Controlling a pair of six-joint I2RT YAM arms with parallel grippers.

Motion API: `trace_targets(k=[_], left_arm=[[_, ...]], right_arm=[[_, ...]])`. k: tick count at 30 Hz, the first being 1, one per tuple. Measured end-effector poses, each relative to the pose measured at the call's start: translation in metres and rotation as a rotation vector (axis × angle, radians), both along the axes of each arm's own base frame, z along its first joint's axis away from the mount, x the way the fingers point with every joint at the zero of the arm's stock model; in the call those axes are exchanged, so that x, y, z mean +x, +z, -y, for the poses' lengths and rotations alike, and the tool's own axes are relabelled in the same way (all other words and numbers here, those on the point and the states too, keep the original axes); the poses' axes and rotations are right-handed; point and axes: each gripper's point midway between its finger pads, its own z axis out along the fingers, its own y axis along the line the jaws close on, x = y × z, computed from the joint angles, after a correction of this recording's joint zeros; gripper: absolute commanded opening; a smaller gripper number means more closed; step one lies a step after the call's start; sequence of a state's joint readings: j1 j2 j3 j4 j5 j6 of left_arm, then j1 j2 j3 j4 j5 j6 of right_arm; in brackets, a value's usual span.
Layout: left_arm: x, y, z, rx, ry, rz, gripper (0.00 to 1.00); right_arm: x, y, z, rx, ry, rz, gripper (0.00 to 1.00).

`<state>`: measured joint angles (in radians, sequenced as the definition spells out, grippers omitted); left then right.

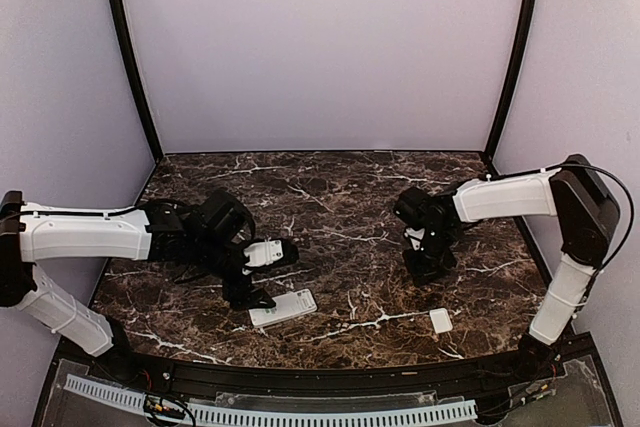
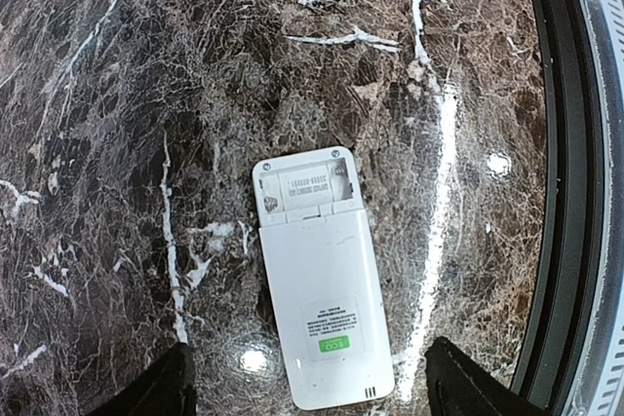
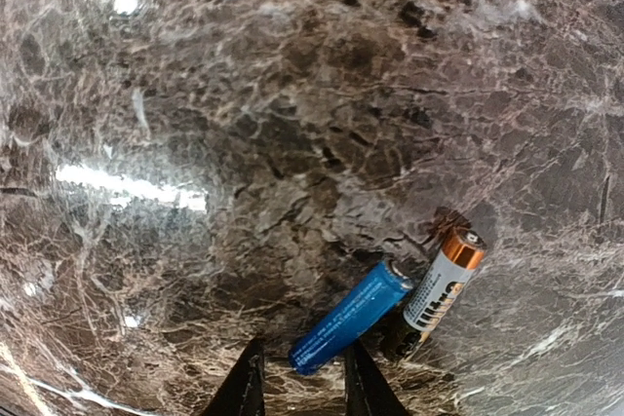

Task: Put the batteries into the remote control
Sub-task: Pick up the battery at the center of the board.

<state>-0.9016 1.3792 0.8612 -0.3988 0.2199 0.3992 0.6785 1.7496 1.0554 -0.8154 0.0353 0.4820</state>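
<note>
since remote control (image 2: pixel 322 299) lies back-up, battery bay (image 2: pixel 304 187) uncovered and empty, left gripper (image 2: pixel 322 392) hangs over it, fingers wide, holding nothing. well right of remote control, batteries (image 3: pixel 444 284) lie side by side on marble. right gripper (image 3: pixel 304 392), fingers narrow, straddles blue battery (image 3: pixel 351 317) end. grip unclear, likely lining up pickup.

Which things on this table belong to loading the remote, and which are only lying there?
For the job:
- remote control, back up, compartment open
- blue battery
- white-and-orange battery
- small white cover piece, apart from the remote

Only lying there:
- nothing
</note>
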Motion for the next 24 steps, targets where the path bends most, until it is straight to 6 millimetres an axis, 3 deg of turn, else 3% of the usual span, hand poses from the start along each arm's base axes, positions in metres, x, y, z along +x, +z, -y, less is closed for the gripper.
trace_targets(k=[9,13,22,24], left_arm=[[0.000,-0.001,0.000,0.002,0.000,-0.002,0.80],[0.000,-0.003,0.000,0.008,0.000,-0.007,0.81],[-0.001,-0.004,-0.001,0.011,0.000,-0.009,0.80],[-0.001,-0.004,-0.001,0.011,0.000,-0.009,0.80]], right_arm=[[0.009,0.000,-0.005,0.000,0.007,0.011,0.31],[0.013,0.000,-0.007,0.003,0.008,0.016,0.18],[0.014,0.000,-0.009,0.015,0.019,0.018,0.00],[0.013,0.001,-0.013,0.034,0.022,0.012,0.00]])
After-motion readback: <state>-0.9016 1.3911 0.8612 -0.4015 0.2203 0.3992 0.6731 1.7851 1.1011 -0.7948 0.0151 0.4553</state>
